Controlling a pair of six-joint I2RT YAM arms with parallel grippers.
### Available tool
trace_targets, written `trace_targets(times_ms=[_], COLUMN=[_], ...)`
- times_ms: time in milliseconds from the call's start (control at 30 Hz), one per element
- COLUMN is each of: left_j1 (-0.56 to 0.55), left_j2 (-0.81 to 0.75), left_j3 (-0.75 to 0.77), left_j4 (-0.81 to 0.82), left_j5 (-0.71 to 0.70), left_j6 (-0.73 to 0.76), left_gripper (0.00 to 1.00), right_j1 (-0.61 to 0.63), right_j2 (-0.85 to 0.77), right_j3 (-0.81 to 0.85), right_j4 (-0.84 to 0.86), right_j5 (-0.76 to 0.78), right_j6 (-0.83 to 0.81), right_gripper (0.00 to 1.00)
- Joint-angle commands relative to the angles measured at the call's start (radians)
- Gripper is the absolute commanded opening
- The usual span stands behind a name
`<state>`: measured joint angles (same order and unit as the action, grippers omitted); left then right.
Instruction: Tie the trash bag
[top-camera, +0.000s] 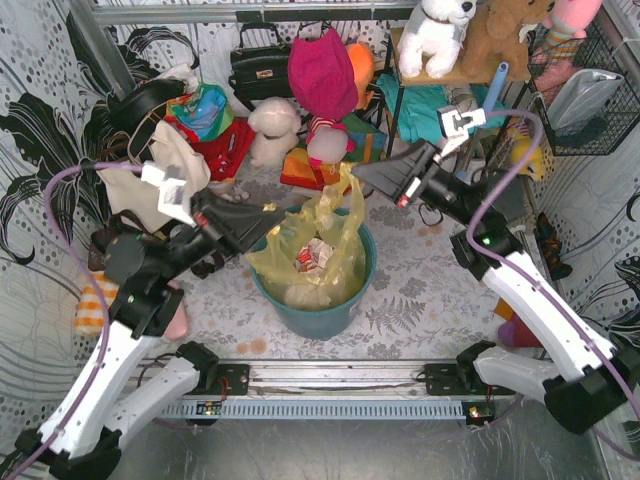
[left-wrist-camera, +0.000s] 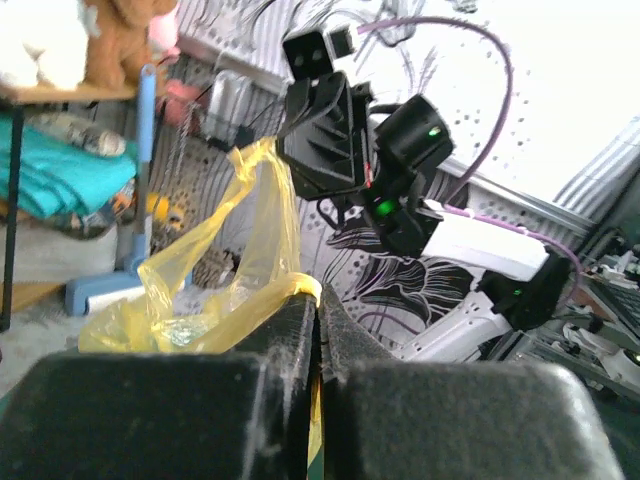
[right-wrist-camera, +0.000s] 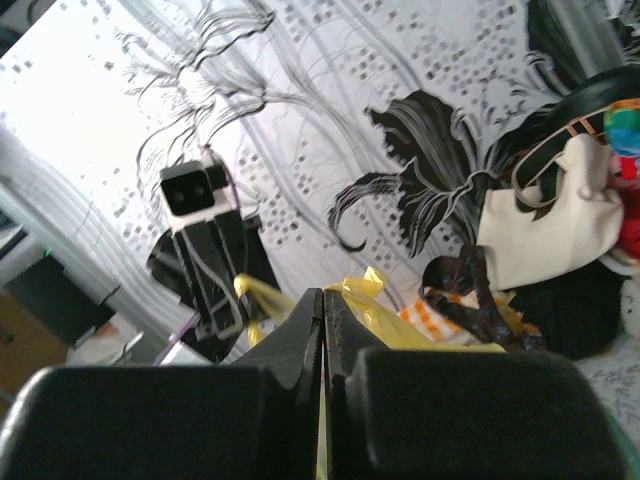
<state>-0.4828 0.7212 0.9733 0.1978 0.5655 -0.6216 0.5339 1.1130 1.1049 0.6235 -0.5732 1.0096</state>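
Observation:
The trash bag (top-camera: 322, 232) is thin yellow plastic and sits inside the round teal bin (top-camera: 318, 305). Crumpled white-and-red paper (top-camera: 316, 254) shows through it. My left gripper (top-camera: 268, 232) is shut on the bag's left rim; in the left wrist view (left-wrist-camera: 319, 300) yellow plastic is pinched between the fingers. My right gripper (top-camera: 357, 176) is shut on the bag's raised right flap, above the bin's far right side. In the right wrist view (right-wrist-camera: 322, 298) a yellow strip runs out of the closed jaws. Each wrist view shows the other gripper holding the bag (left-wrist-camera: 262, 250).
A cream tote bag (top-camera: 165, 165) with black straps hangs behind the left arm. Stuffed toys (top-camera: 322, 80), a black handbag (top-camera: 260, 66) and a shelf stand at the back. A wire basket (top-camera: 590, 95) hangs at the right. A metal rail (top-camera: 330, 375) runs along the near edge.

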Motion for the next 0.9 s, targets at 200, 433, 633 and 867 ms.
trace_targets(times_ms=[200, 433, 633, 867], left_j1=[0.000, 0.000, 0.000, 0.000], left_j2=[-0.178, -0.130, -0.084, -0.067], left_j3=[-0.111, -0.055, -0.015, -0.012], left_j4=[0.072, -0.083, -0.152, -0.162], left_j5=[-0.013, -0.005, 0.044, 0.046], left_j6=[-0.023, 0.018, 0.039, 0.044], left_gripper=[0.38, 0.63, 0.70, 0.70], right_j1=[0.002, 0.002, 0.002, 0.002], right_j2=[-0.222, -0.174, -0.127, -0.142], right_j3=[-0.123, -0.056, -0.027, 0.032], right_j4=[-0.205, -0.382, -0.415, -0.639], right_j5=[-0.100, -0.105, -0.131, 0.052], right_j6=[-0.114, -0.204, -0.220, -0.342], right_gripper=[0.17, 0.48, 0.51, 0.55])
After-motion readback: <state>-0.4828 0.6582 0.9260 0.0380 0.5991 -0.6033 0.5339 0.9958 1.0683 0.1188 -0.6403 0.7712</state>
